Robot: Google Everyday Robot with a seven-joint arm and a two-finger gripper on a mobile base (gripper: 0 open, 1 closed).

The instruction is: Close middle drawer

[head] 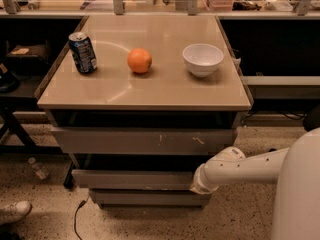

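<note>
The middle drawer [132, 179] is a wide, shallow grey drawer with a plain front. It sits under the taller scratched top drawer front [142, 141] and above the narrower lowest drawer front [147, 198]. It stands out a little, with a dark gap above it. My white arm [240, 169] reaches in from the right. My gripper [196, 184] is at the right end of the middle drawer's front, hidden behind the wrist.
On the beige cabinet top [150, 91] stand a blue soda can [83, 52], an orange [139, 60] and a white bowl [203, 59]. A plastic bottle [37, 168], a cable [76, 219] and a shoe [14, 211] lie on the speckled floor at left.
</note>
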